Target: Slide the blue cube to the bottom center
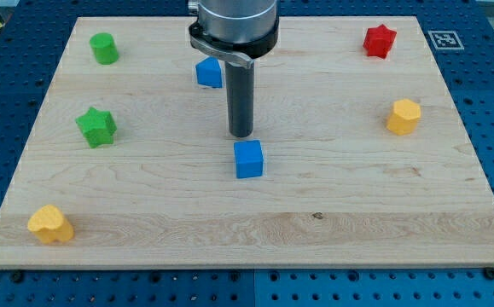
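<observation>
The blue cube (248,159) lies near the middle of the wooden board (332,222). My tip (241,135) stands just above the cube toward the view's top, very close to its upper edge; I cannot tell whether they touch. The rod rises straight up to the arm's silver wrist at the view's top centre.
A second blue block (209,72) lies partly behind the wrist at top centre. A green cylinder (104,49) and a green star (96,127) lie at the left. A red star (380,41) and a yellow block (403,116) lie at the right. A yellow block (50,223) lies bottom left.
</observation>
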Tool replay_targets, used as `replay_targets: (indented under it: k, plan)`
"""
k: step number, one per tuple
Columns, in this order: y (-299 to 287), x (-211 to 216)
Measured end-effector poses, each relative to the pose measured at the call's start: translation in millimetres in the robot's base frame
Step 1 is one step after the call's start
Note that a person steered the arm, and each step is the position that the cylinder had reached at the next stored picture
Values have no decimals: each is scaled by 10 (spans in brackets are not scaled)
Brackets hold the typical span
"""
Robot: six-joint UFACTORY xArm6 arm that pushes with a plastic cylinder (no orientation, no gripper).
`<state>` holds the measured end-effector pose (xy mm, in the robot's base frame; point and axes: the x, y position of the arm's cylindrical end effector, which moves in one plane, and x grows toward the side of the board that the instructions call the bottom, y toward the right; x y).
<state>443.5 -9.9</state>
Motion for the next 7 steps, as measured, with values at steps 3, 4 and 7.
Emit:
replay_targets:
  k: [3, 4, 7]
  plan:
    - [95, 254]
    - [95, 401]
    - [95, 815]
